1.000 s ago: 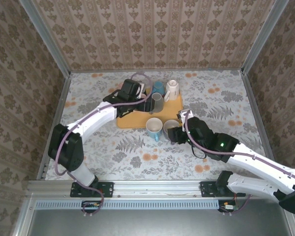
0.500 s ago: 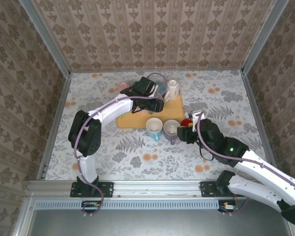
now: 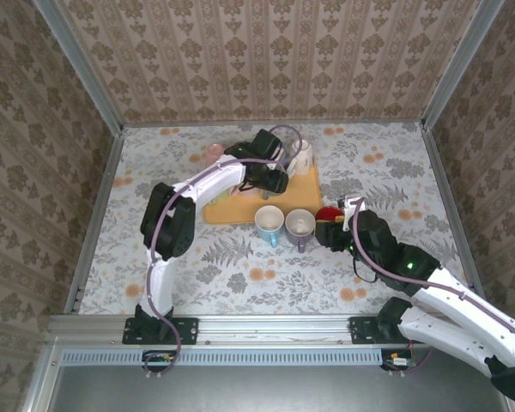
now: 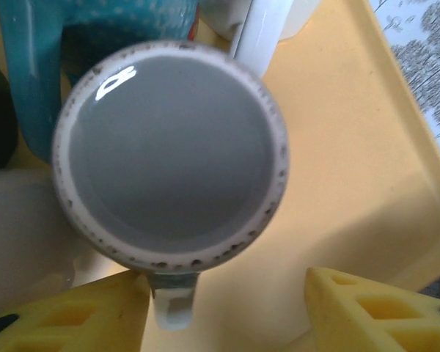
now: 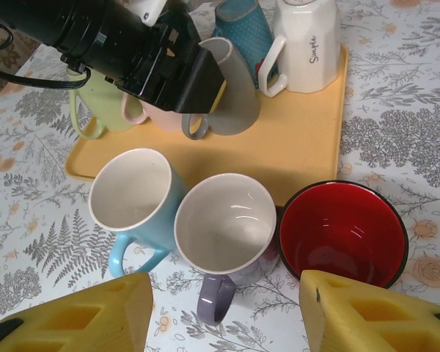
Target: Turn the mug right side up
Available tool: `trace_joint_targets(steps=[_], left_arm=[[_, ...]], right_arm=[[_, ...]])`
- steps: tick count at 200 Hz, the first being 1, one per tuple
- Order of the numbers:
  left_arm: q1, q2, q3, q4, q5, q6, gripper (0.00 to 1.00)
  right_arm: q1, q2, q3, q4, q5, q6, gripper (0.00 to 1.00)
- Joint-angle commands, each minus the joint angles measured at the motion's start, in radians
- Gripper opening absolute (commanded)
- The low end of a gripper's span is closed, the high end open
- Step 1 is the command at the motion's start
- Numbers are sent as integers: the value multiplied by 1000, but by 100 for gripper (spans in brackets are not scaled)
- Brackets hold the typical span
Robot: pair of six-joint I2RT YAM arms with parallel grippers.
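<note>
Two yellow fingers (image 5: 73, 312) of the right gripper (image 5: 226, 284) stand wide apart at the near edge of the right wrist view, holding nothing. The gripper hangs above the table (image 5: 403, 132), just short of a row of three vessels: a light blue mug (image 5: 128, 192), a purple mug (image 5: 224, 220) and a red-lined black bowl (image 5: 342, 229). All three are mouth up and packed side by side. Judgement: these need no turning, and the right arm is placed clear so as not to obstruct the other arm.

Beyond the row lies the yellow tray (image 5: 308, 139). Toward its middle stands the grey mug (image 5: 235, 95), wider at the foot than at the top, with its handle low on the near side. It reads as mouth down and is taken to be the task's item.

The left gripper (image 4: 224, 284) sits directly over it, jaws apart and closed on nothing. In the left wrist view the mug's speckled ring faces the camera and its handle lies between the two pads. Judgement: this alignment suits a pinch at the handle side before lifting and flipping; the step in hand is the grasp, with the jaws closing.

A green mug (image 5: 103, 110) and a pink mug (image 5: 158, 117) crowd it on one side, partly hidden by the arm. Farthest back, a teal mug (image 5: 243, 26) and a white mug (image 5: 308, 44) lettered "Simple" stand just behind, leaving little room to swing.
</note>
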Motion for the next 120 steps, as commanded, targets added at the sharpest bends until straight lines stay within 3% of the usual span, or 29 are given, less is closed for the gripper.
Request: trace_joint_targets(steps=[1, 37, 106, 120], left_arm=[[-2, 36, 43, -80, -40, 45, 56], [-2, 74, 81, -108, -70, 75, 43], [-2, 39, 91, -88, -83, 77, 0], [-1, 18, 80, -81, -76, 74, 0]], right_arm=[[-8, -25, -15, 41, -16, 38, 56], [-25, -26, -19, 59, -47, 75, 57], [-39, -22, -38, 83, -101, 126, 57], [-39, -26, -39, 77, -104, 128, 57]])
